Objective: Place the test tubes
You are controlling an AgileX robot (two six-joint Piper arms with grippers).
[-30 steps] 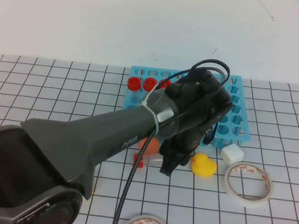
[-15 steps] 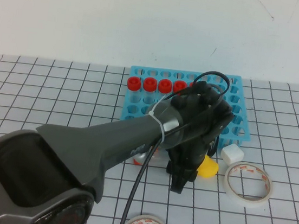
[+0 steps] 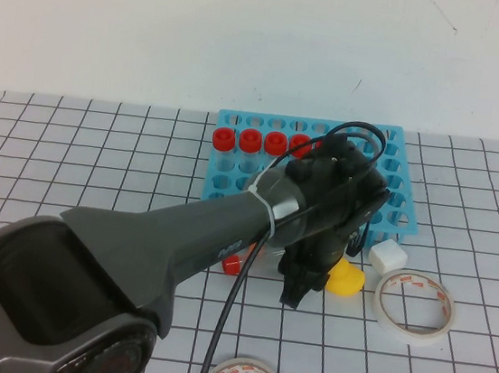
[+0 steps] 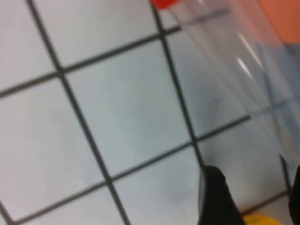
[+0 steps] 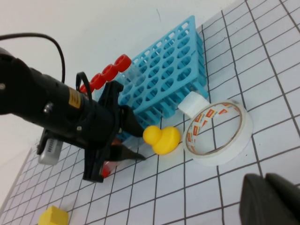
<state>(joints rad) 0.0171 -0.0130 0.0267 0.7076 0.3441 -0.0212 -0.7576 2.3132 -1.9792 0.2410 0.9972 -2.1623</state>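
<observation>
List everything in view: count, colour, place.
test tube rack: one, blue, at the back
capped tubes: four, red caps, standing in a middle row of the rack
loose tube: one, red cap, lying in front of the rack
duck: one, yellow, in front of the rack
cube: one, white, beside the duck
tape rolls: two, white; one right of the duck, one nearest the robot
block: one, yellow, shown only by the right wrist view
left hand: open, low by the loose tube
right hand: shut, off to the right
</observation>
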